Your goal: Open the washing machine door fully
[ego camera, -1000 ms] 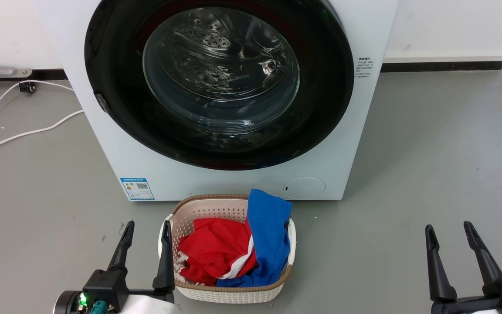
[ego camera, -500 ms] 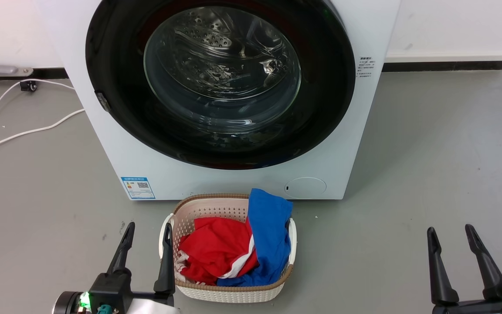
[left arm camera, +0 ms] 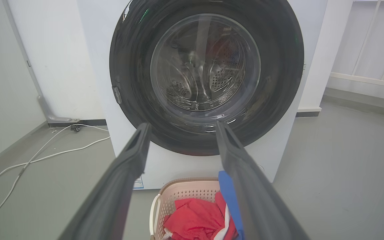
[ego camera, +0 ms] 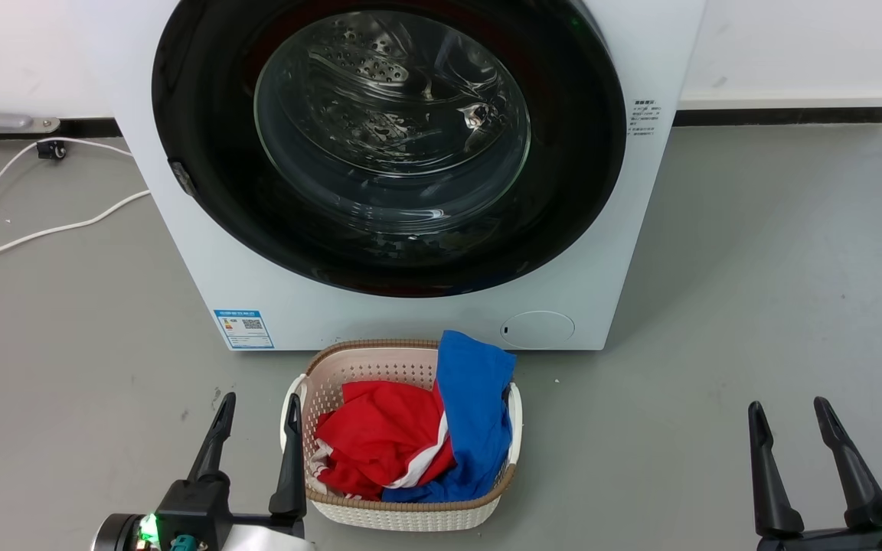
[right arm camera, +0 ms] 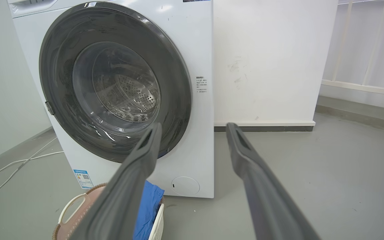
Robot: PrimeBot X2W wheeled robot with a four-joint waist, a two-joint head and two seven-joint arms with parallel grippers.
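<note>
Washing machine door [ego camera: 387, 145]: large, round, glossy black, with a bulging clear glass centre through which the perforated steel drum shows; it lies flat against the front of the white washing machine [ego camera: 410, 321], spanning nearly its full width. Small grey latch tab [ego camera: 181, 177] on the door's left rim. Round cover [ego camera: 537, 329] and blue label [ego camera: 242, 329] on the machine's lower front panel; printed sticker [ego camera: 644, 119] at the door's right. Laundry basket [ego camera: 380, 360]: pale, perforated, brown-rimmed, standing on the grey floor [ego camera: 755, 268] just in front of the machine, holding a red garment [ego camera: 380, 436] and a blue garment [ego camera: 475, 405] that drapes over its far rim. Left gripper [ego camera: 261, 398]: low at the basket's left side, fingers spread apart and grasping nothing; its inner finger overlaps the basket's handle in the head view, contact not discernible. Right gripper [ego camera: 787, 404]: low at the right over bare floor, fingers likewise parted and empty. Both grippers well apart from the door. White cables [ego camera: 43, 229] on the floor to the machine's left.
</note>
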